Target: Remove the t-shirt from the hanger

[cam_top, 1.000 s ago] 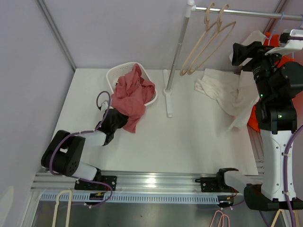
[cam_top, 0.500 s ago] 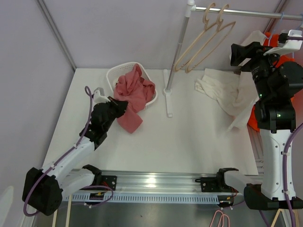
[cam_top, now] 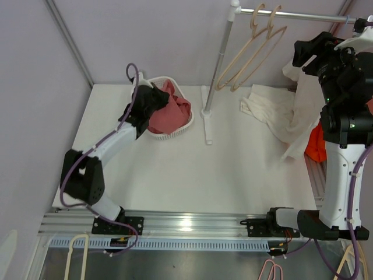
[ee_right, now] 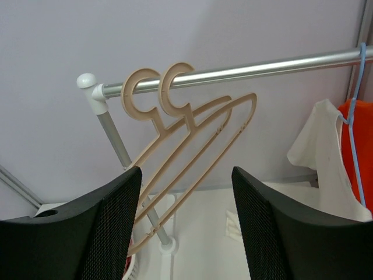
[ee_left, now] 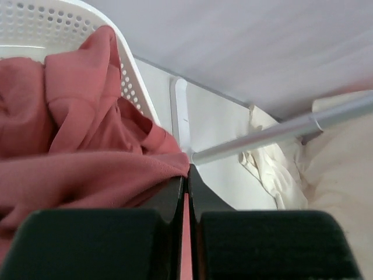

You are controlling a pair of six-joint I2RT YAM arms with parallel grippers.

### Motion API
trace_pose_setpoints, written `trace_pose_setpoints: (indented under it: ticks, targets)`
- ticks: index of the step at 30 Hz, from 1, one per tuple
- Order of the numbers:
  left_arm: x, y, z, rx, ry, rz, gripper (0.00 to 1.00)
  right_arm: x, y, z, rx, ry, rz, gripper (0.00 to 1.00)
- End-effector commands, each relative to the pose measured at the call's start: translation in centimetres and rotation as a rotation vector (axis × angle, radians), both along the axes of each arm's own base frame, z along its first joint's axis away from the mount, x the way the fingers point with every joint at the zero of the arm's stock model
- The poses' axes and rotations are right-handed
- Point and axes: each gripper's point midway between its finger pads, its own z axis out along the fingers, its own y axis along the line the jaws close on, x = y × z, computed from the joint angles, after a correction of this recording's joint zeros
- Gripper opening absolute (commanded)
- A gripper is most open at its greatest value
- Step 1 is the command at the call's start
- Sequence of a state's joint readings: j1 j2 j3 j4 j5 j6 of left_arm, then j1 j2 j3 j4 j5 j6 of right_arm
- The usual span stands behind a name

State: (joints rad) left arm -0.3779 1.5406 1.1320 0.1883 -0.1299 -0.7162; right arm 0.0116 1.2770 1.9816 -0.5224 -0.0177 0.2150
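Note:
My left gripper is shut on a fold of the red t-shirt and holds it over the white basket; most of the shirt lies inside. In the left wrist view the jaws are closed with red cloth pinched between them. My right gripper is open and empty, held high beside the rail. In the right wrist view its fingers frame two bare beige hangers on the rail. A white t-shirt hangs on a blue hanger at the right.
The rack's upright pole and its foot stand just right of the basket. A cream cloth lies on the table at the back right. An orange garment hangs behind the right arm.
My left arm has swung up and back, carrying the red t-shirt off the table in front of the basket and into it. My right gripper has risen slightly toward the rail.

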Motion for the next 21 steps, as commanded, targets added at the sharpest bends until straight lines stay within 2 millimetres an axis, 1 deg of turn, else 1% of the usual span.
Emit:
trace_pose_setpoints:
  ticks: [1, 2, 3, 4, 5, 6, 7, 8, 9, 10, 11, 12, 13, 14, 15, 16, 17, 18, 19, 20, 21]
  targets:
    - [4.9, 0.8, 0.0, 0.009, 0.077, 0.024, 0.01, -0.6, -1.4, -0.2, 0.014, 0.023, -0.077, 0.68]
    - [5.4, 0.9, -2.7, 0.011, 0.196, 0.009, 0.01, -0.6, -1.9, -0.5, 0.016, 0.036, -0.101, 0.68]
    - [5.5, 1.2, -3.8, 0.019, 0.321, 0.001, 0.01, -0.4, -3.6, -0.8, 0.018, 0.049, -0.167, 0.68]
    - [6.9, 0.8, -6.6, -0.009, 0.412, -0.039, 0.01, -0.4, -3.9, -0.9, 0.010, 0.061, -0.180, 0.68]
    - [7.3, 0.7, -7.9, -0.015, 0.448, -0.055, 0.01, -0.3, -4.4, -1.2, 0.012, 0.072, -0.192, 0.68]
    - [7.7, 0.8, -8.5, -0.018, 0.463, -0.060, 0.01, 0.1, -5.2, -1.6, 0.013, 0.087, -0.213, 0.68]
    - [8.1, 1.3, -10.1, -0.021, 0.495, -0.046, 0.01, 0.3, -5.5, -1.9, 0.020, 0.102, -0.220, 0.68]
    - [8.3, 1.6, -10.7, -0.018, 0.501, -0.044, 0.01, 0.7, -6.4, -2.5, 0.024, 0.121, -0.239, 0.68]
    - [8.2, 1.8, -11.4, -0.014, 0.524, -0.040, 0.01, 1.0, -6.3, -2.8, 0.031, 0.134, -0.230, 0.68]
    - [8.2, 2.2, -13.1, -0.008, 0.567, -0.030, 0.01, 1.1, -7.2, -3.4, 0.040, 0.159, -0.246, 0.68]
    - [8.6, 2.0, -12.8, -0.016, 0.563, -0.039, 0.04, 1.2, -7.6, -3.6, 0.059, 0.167, -0.253, 0.68]
    - [8.0, 2.2, -13.9, -0.009, 0.616, -0.039, 0.09, 1.4, -8.1, -4.0, 0.067, 0.183, -0.265, 0.68]
    - [7.7, 2.5, -15.7, -0.006, 0.676, -0.029, 0.09, 1.6, -9.2, -4.7, 0.077, 0.207, -0.294, 0.68]
    - [8.1, 2.3, -15.1, -0.011, 0.678, -0.039, 0.09, 1.7, -9.6, -5.4, 0.084, 0.224, -0.310, 0.68]
    - [7.4, 2.3, -15.9, -0.004, 0.720, -0.047, 0.09, 1.8, -10.2, -5.7, 0.091, 0.232, -0.328, 0.68]
    - [7.2, 2.3, -16.2, -0.010, 0.734, -0.053, 0.09, 1.8, -11.1, -6.2, 0.097, 0.245, -0.354, 0.68]
    - [6.7, 2.2, -16.5, -0.012, 0.752, -0.058, 0.09, 2.0, -11.6, -6.9, 0.099, 0.258, -0.364, 0.68]
    - [6.3, 2.2, -16.8, -0.014, 0.754, -0.064, 0.08, 2.1, -12.0, -7.1, 0.099, 0.261, -0.372, 0.68]
    - [6.3, 2.2, -16.6, -0.016, 0.741, -0.065, 0.08, 2.3, -12.4, -7.0, 0.098, 0.254, -0.376, 0.68]
    - [6.6, 2.2, -15.2, -0.021, 0.697, -0.064, 0.08, 2.3, -13.0, -7.2, 0.103, 0.251, -0.383, 0.67]
    - [6.2, 2.6, -15.4, -0.009, 0.698, -0.049, 0.09, 2.4, -13.3, -7.0, 0.096, 0.246, -0.385, 0.67]
